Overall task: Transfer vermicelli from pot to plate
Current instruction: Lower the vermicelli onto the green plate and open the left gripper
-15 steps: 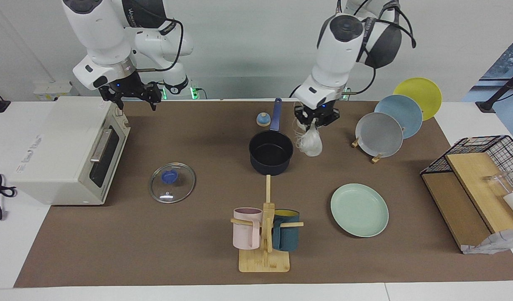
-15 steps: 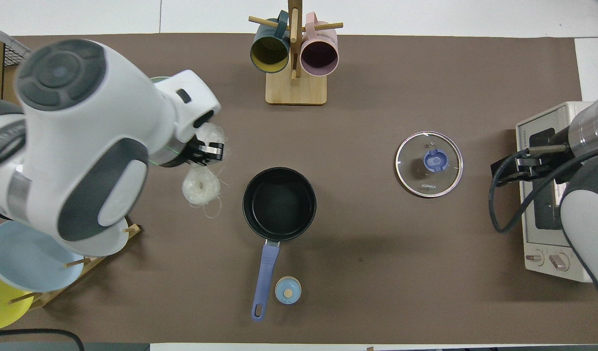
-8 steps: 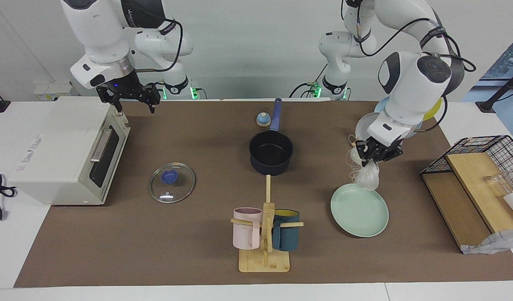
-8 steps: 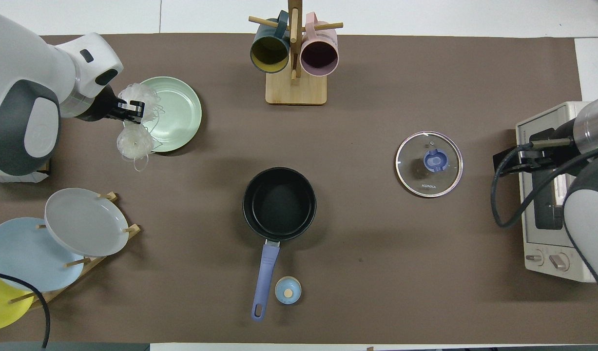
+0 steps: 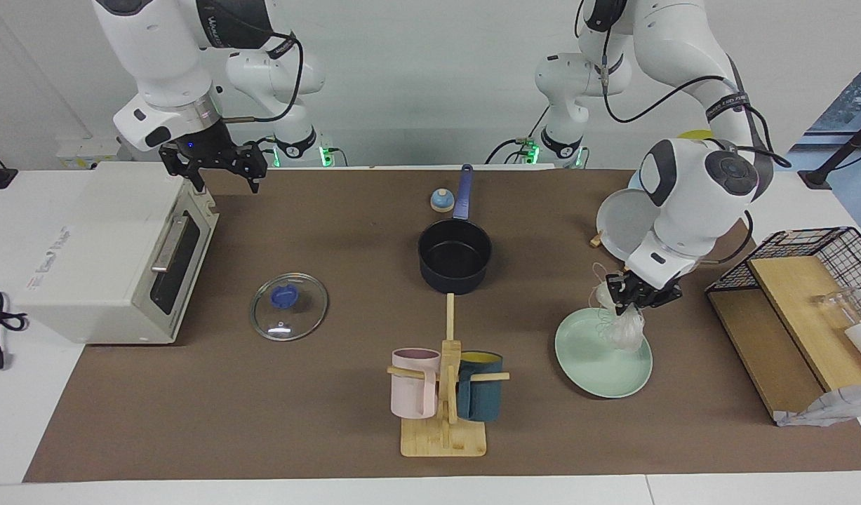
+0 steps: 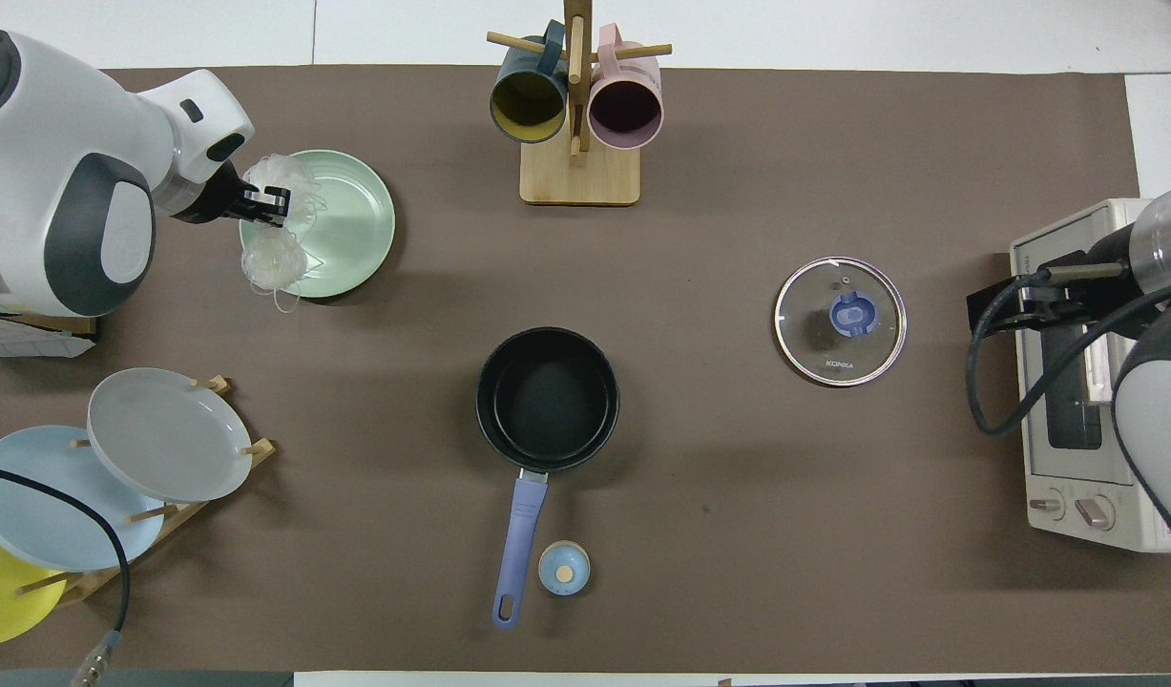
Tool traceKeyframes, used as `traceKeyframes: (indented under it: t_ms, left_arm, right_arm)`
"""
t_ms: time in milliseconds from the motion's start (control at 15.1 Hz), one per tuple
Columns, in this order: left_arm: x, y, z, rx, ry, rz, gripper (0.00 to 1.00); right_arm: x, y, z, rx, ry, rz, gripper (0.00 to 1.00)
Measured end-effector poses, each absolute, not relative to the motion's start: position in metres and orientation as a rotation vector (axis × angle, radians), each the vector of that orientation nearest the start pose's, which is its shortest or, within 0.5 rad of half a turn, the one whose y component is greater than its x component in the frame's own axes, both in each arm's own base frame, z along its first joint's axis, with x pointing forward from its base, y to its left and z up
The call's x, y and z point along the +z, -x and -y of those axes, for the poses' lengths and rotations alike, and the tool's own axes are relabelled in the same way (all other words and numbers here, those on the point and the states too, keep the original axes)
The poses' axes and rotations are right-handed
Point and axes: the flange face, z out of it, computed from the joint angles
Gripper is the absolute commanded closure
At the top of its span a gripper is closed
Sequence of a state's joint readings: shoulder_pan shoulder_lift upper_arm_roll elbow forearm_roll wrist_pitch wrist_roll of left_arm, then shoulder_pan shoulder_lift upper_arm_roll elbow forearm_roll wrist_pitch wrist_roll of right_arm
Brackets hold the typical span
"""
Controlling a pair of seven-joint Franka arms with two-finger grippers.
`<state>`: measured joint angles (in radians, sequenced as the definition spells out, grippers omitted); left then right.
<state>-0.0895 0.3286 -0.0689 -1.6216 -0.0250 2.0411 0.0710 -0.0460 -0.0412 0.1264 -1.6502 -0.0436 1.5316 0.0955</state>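
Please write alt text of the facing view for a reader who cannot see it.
The left gripper, shut on the vermicelli, holds it over the mint-green plate. The emptied pot stands mid-table, its glass lid lying in front of the toaster oven, over which the right gripper waits open.

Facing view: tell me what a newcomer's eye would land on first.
First, the left gripper shut on the vermicelli, a shiny whitish clump dangling over the mint-green plate at the left arm's end of the table. Next, the dark pot mid-table, now empty. The right gripper waits open over the toaster oven.
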Motion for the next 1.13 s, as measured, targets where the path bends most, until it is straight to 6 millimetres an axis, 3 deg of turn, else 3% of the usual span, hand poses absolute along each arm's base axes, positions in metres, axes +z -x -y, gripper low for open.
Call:
traceKeyframes:
  t_ms: [332,663,796,995,1061,1128]
  left_arm:
    - [0.440,-0.656,0.099,-0.127,3.170,-0.339,1.00]
    - [0.433,-0.654,0.115,-0.114,3.174,-0.378,1.00]
    - [0.419,-0.660,0.119,-0.137,3.175,-0.384,1.00]
    - [0.381,-0.672,0.121,-0.167,3.180,-0.378,1.00]
    - [0.372,-0.675,0.121,-0.168,3.181,-0.376,0.87]
    - [0.367,-0.676,0.121,-0.167,3.182,-0.375,0.01]
  right_arm:
    - [0.607,-0.534,-0.039,0.116,3.195,-0.026,0.00]
    - [0.607,-0.534,-0.039,0.115,3.194,-0.026,0.00]
    - [0.607,-0.534,-0.039,0.119,3.195,-0.026,0.00]
    - [0.607,-0.531,-0.039,0.148,3.195,-0.027,0.00]
    - [0.607,-0.530,-0.039,0.148,3.195,-0.027,0.00]
    - [0.607,-0.530,-0.039,0.148,3.195,-0.027,0.00]
